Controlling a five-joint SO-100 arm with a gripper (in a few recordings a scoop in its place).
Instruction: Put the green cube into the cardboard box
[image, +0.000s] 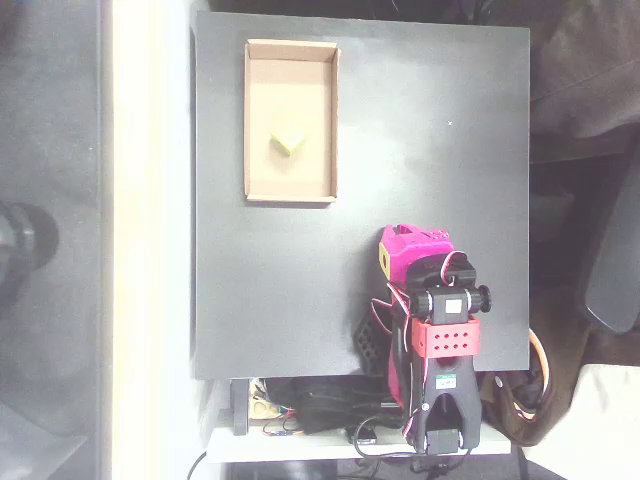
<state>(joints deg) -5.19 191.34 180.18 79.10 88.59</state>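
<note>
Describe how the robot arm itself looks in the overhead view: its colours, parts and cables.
The arm has magenta printed parts, a red block with small holes, black motors and a black base. Red, white and black wires loop beside it. A yellow patch marks the magenta head.

A square black counter (430, 130) with a matte top carries the things in the overhead view. The cardboard box (257, 120), a shallow tan tray with low walls and no lid, lies flat on it near the upper left corner, its long side running along the counter's left edge. The robot arm's base (445, 335) stands at the lower right part of the counter.
</note>
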